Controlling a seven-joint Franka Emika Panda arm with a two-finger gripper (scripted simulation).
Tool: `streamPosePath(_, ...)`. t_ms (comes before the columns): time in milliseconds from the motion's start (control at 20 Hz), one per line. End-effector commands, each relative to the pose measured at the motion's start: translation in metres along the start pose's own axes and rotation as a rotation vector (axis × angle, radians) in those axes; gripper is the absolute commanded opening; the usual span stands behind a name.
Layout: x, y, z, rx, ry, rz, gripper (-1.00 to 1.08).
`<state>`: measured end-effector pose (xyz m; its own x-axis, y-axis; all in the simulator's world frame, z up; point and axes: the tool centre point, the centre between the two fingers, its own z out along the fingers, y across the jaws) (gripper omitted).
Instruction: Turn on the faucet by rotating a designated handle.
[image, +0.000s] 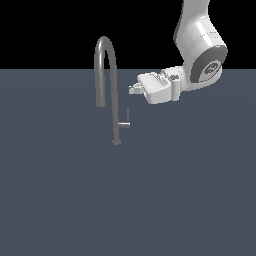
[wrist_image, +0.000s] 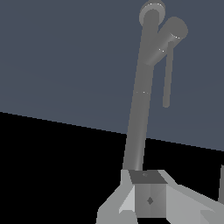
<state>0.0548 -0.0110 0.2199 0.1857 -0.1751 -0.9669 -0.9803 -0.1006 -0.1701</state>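
Approach step in hand, gripper (image: 133, 90) hovering above and beside the handle (image: 127, 116), apart from the faucet (image: 106, 75), jaw spacing impossible to tell; next, descending to the rod.

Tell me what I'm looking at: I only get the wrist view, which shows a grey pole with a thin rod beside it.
Observer: That pole is the stem of a faucet. Your view misses the spout, which arches high and comes down on the exterior view's left.
Operator: Is the robot touching it?
Observer: No. The gripper hangs apart from it, above the handle, on the exterior view's right of the stem.
Operator: What carries the gripper?
Observer: A white arm that comes in from the top of the exterior view.
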Motion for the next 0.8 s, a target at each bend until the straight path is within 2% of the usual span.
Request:
streamPosePath(0,0.018,-0.004,0.003,0.053,-0.044,0.049,-1.0)
streamPosePath(400,0.059,-0.009,0.013,0.169,-0.139,0.156,-1.0)
streamPosePath(750,0.073,-0.01,0.018,0.21,-0.173,0.193,-1.0)
